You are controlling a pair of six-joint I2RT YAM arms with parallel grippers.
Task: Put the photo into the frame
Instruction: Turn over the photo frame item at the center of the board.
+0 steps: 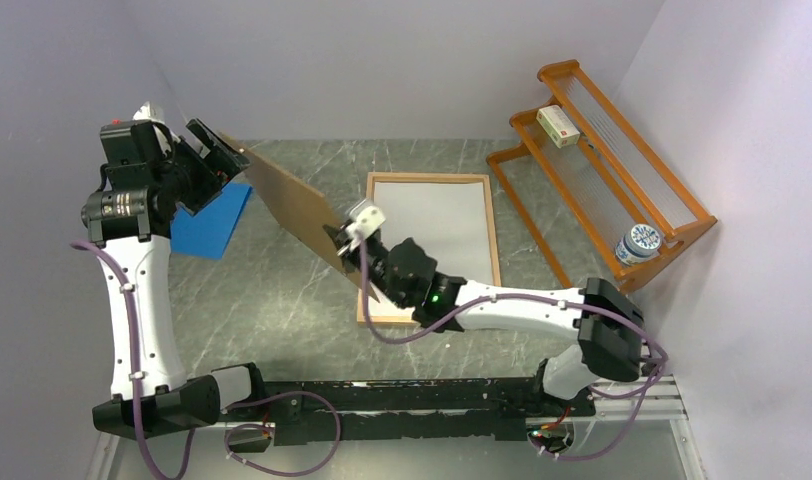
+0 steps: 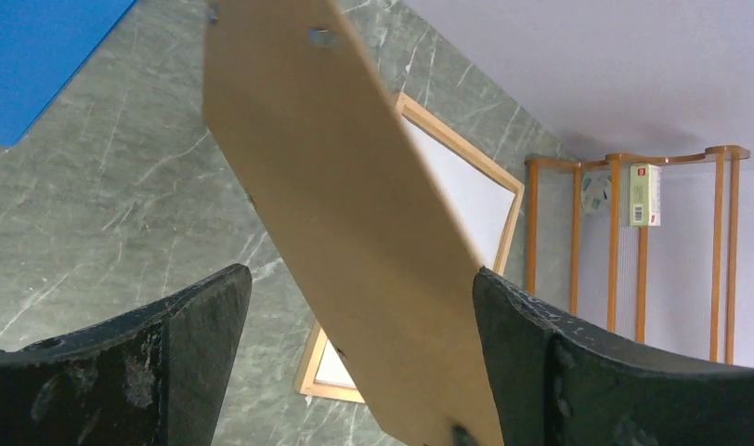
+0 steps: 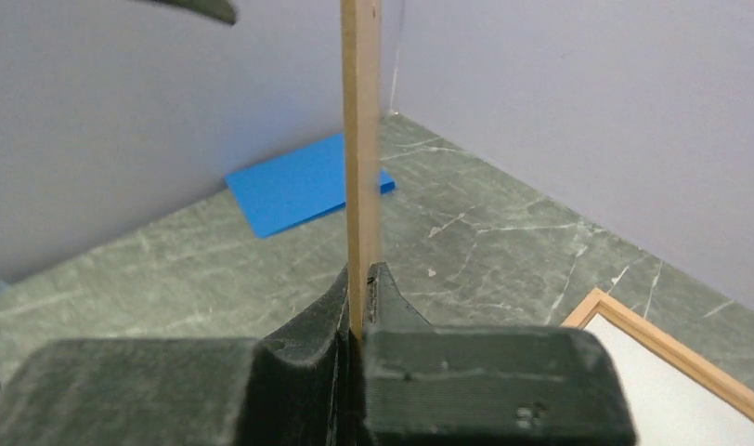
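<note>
On the grey-green marbled table, out at about 2 o'clock in the overhead view, an orange slatted rack stands against the right wall. Near the middle of the table, slightly toward 1 o'clock, the frame lies flat with its narrow light-wood border up. The photo lies inside that border, and only its plain white back shows.

From about 10 o'clock down toward the centre runs a brown board. It is raised off the table and stands on edge, and its near end hangs over the left border of the frame. A blue sheet lies flat at 9 o'clock, under and behind the far end of the board.

The right gripper is clamped on the near end of the board, and its wrist view shows the thin edge pinched between the two fingers. The left gripper, up at 10 o'clock, has its jaws spread wide. The far end of the board passes between them, but whether either finger touches it cannot be told.

On the rack, a blue-and-white can sits at the near end and a small box at the far end.
</note>
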